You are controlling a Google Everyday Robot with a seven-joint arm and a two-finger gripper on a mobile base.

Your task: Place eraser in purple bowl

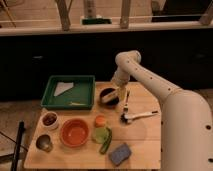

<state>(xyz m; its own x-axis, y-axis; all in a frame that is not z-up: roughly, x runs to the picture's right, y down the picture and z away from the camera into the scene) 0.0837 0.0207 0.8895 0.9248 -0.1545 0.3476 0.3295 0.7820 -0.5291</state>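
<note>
The purple bowl (108, 96) is small, round and very dark. It stands on the wooden table (145, 145), just right of the green tray. My gripper (122, 93) hangs at the bowl's right rim, pointing down from the white arm (150, 82). A pale yellowish piece shows at the gripper's tip. I cannot tell whether it is the eraser, and I make out no eraser elsewhere.
A green tray (89, 95) with a white sheet (62, 88) stands at the back left. An orange bowl (75, 132), a small white bowl (49, 120) and a metal cup (44, 143) are at the front left. A white-handled brush (138, 116), a blue sponge (120, 153) and green items (102, 136) lie nearby.
</note>
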